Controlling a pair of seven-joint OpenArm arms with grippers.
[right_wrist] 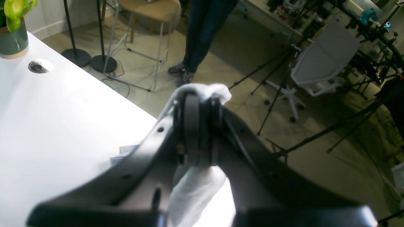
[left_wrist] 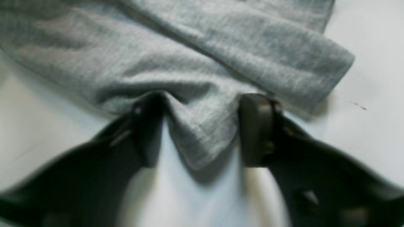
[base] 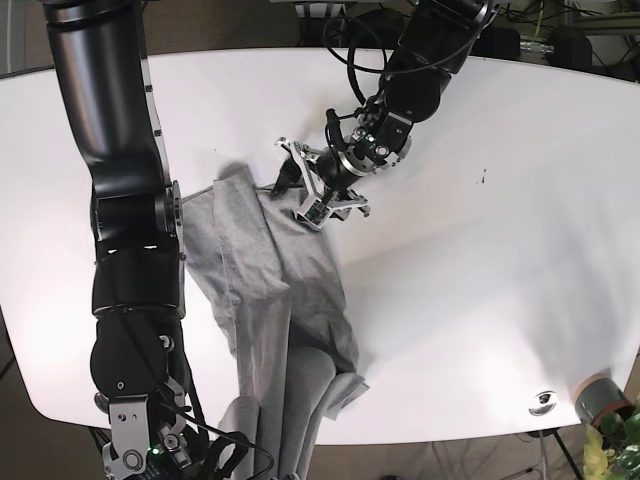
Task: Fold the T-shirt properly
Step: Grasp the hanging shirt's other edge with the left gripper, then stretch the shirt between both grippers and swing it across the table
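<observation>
The heather-grey T-shirt (base: 270,290) lies crumpled in a long band from the table's middle to its near edge. My left gripper (base: 318,188) is at the shirt's far end. In the left wrist view the left gripper (left_wrist: 205,101) is open, with its jaws on either side of a pointed fold of the shirt (left_wrist: 189,63) on the table. My right gripper (right_wrist: 200,101) is shut on a bunch of the shirt's cloth (right_wrist: 195,189), lifted at the table's near edge. No lettering shows.
A green plant pot (right_wrist: 12,41) and a round cable grommet (right_wrist: 40,66) sit at one table corner, also in the base view (base: 543,402). A person's legs (right_wrist: 202,31), a stool, tripods and a white chair (right_wrist: 322,56) stand beyond the table edge.
</observation>
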